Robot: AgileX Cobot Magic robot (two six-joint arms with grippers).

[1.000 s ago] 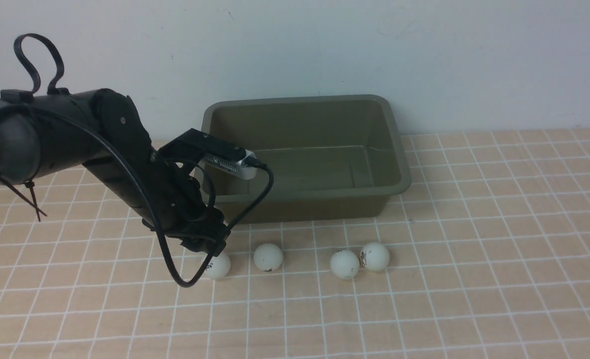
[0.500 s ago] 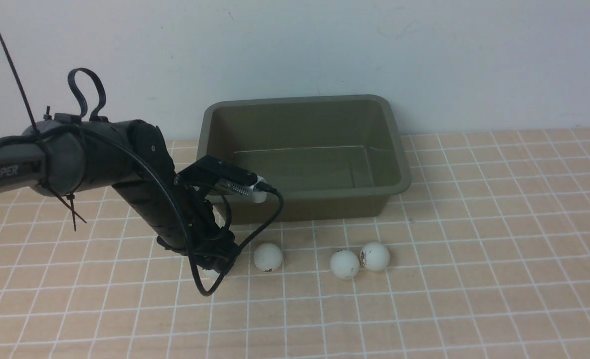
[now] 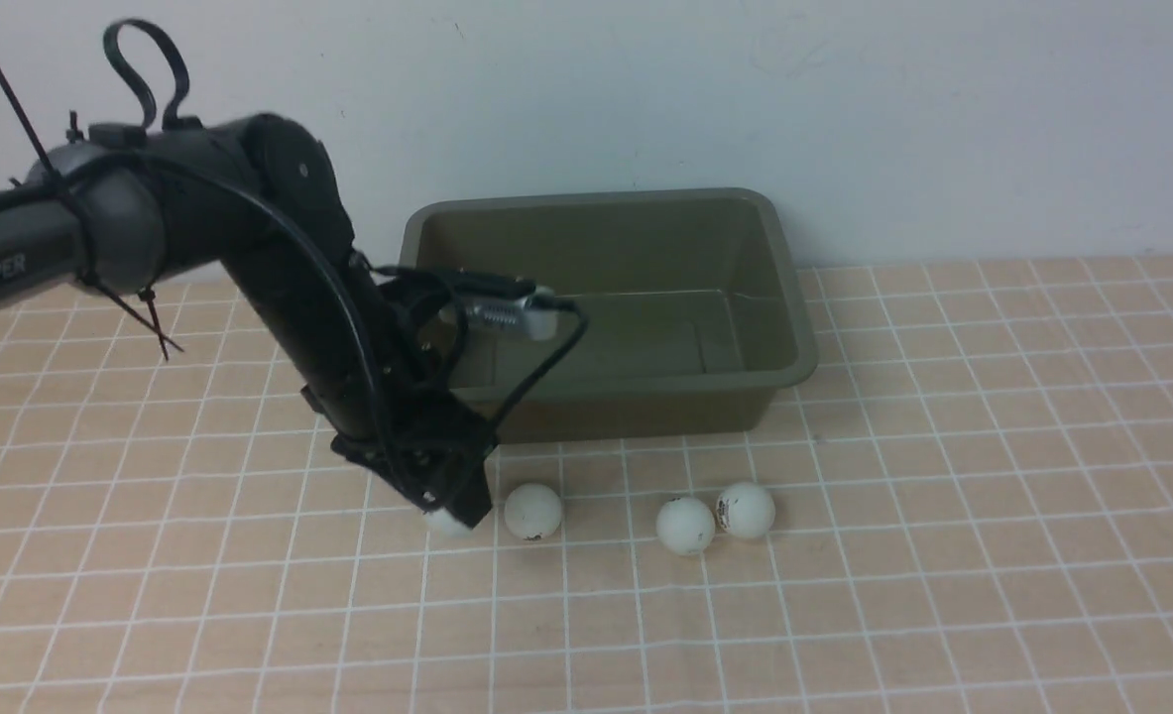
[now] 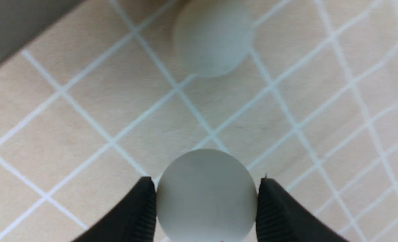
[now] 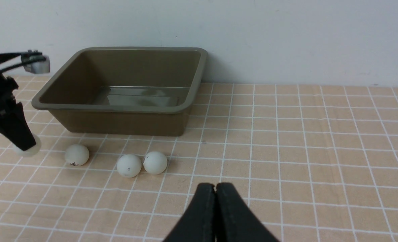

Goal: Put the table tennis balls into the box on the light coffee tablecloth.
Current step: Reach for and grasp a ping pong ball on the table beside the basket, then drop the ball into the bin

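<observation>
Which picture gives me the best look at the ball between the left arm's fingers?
The left wrist view: the ball sits large between both fingertips. The front view shows only its lower part beneath the gripper; the right wrist view shows it small, partly covered.

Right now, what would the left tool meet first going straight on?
The table tennis ball is already between its fingertips; beyond it, likely the tablecloth, though depth is unclear.
</observation>
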